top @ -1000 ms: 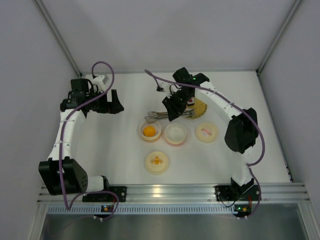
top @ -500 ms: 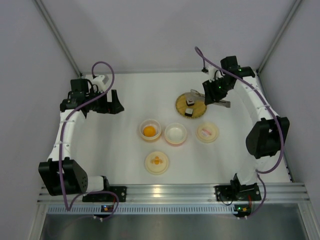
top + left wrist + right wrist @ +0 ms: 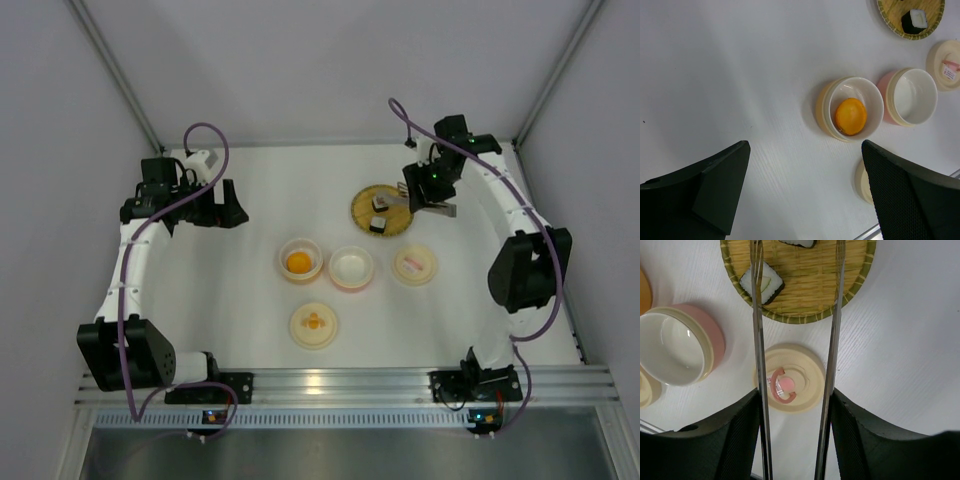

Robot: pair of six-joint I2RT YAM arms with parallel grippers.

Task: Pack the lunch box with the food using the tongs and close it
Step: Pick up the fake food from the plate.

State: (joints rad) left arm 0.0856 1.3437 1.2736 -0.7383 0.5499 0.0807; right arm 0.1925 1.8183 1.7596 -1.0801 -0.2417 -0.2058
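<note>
My right gripper (image 3: 426,190) hangs over the right edge of the round bamboo tray (image 3: 358,208) and is part open, holding the tongs (image 3: 443,210). In the right wrist view the two silver tongs arms (image 3: 759,340) run parallel and spread apart, each against a finger of the gripper (image 3: 795,395). One arm's tip lies over a dark-wrapped sushi piece (image 3: 761,282); a second piece (image 3: 797,242) shows at the top edge. The orange ball (image 3: 299,262) sits in the yellow lunch box bowl (image 3: 827,107). My left gripper (image 3: 228,208) is open and empty at the far left.
An empty pink bowl (image 3: 351,266) stands beside the yellow one. A cream lid with a pink ring (image 3: 413,264) lies right of it, under the tongs in the right wrist view. Another cream lid (image 3: 313,324) lies nearer the front.
My right arm swung with the tongs from above the yellow bowl across to the bamboo tray, then settled slightly lower left. The tongs arms have spread wider. The left arm stayed still.
</note>
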